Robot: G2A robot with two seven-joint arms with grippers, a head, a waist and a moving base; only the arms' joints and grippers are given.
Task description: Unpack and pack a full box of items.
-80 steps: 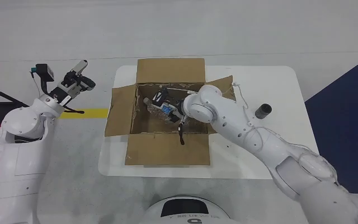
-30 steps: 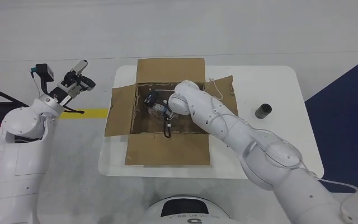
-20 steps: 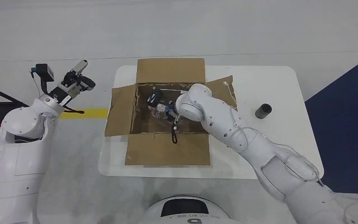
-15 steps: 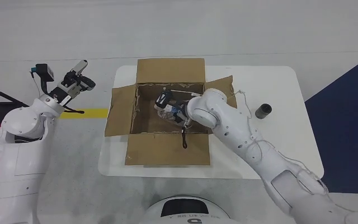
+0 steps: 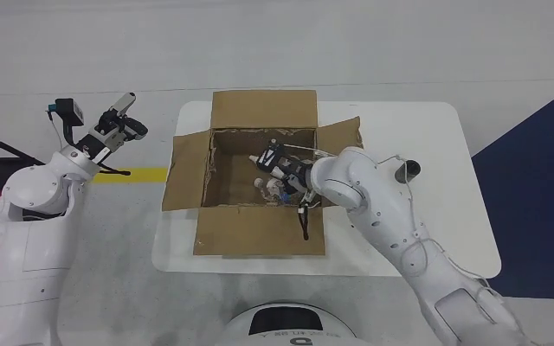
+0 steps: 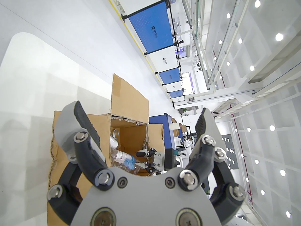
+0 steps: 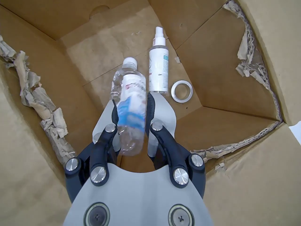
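Two robot arms work at a white worktop (image 5: 415, 233) that carries an open cardboard box (image 5: 264, 110) with all four flaps folded outward. The right arm bends in from the worktop's right side, and the right hand (image 7: 131, 99) is inside the box opening. Its two fingers are closed narrowly around the middle of a clear plastic water bottle (image 7: 129, 83) with a white cap and a blue and white label. The cap end points away from the wrist, toward the box floor. The bottle seems to hang clear of the floor, though the angle makes this hard to judge.

A white spray bottle (image 7: 158, 71) lies on its side on the box floor, near a side wall. A small metal ring (image 7: 181, 91) lies flat just beside its base. Torn paper edges (image 7: 35, 104) hang ragged along the inner walls.

Outside the box, a short dark cylinder (image 5: 408, 169) stands on the worktop, to the right.

The left hand (image 6: 141, 110) is raised off the worktop's left side, well apart from the box. Its fingers are spread wide and hold nothing.
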